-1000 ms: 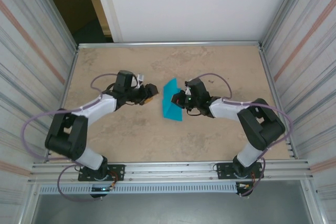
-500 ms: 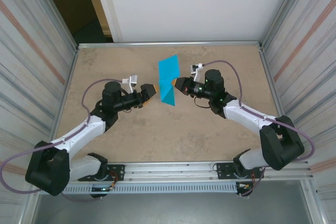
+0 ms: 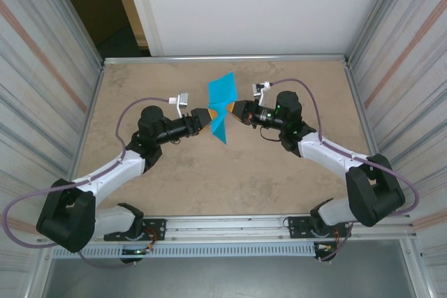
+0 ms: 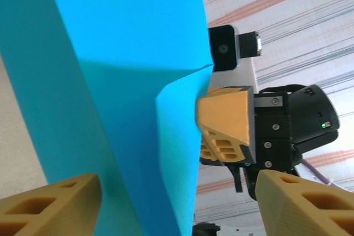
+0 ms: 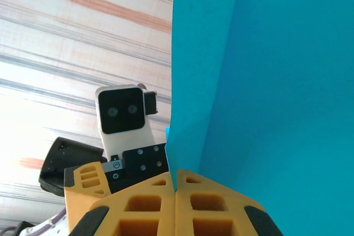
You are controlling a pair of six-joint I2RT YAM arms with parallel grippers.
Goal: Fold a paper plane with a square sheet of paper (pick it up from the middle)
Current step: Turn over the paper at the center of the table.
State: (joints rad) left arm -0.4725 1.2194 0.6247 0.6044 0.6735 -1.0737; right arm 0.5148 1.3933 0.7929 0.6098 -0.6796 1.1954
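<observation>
The square sheet of paper (image 3: 221, 106) is turquoise, creased into a V, and hangs upright in the air over the middle of the table. My right gripper (image 3: 235, 109) is shut on its folded edge from the right. In the right wrist view the pads (image 5: 193, 203) press together on the sheet (image 5: 265, 81). My left gripper (image 3: 208, 117) reaches in from the left. It is open, its fingers (image 4: 50, 203) wide apart, with the lower part of the sheet (image 4: 110, 81) between them. The paper plane is not yet folded.
The tan table (image 3: 174, 179) is walled by striped, cloth-like panels left (image 3: 42, 102) and right (image 3: 405, 88). A white wall (image 3: 251, 5) stands at the back. The arms' bases sit on a rail (image 3: 223, 232) at the near edge.
Both arms rose, the right one with the sheet, over the last second. The left gripper then moved right, so its jaws now straddle the sheet, narrower than half a second ago.
</observation>
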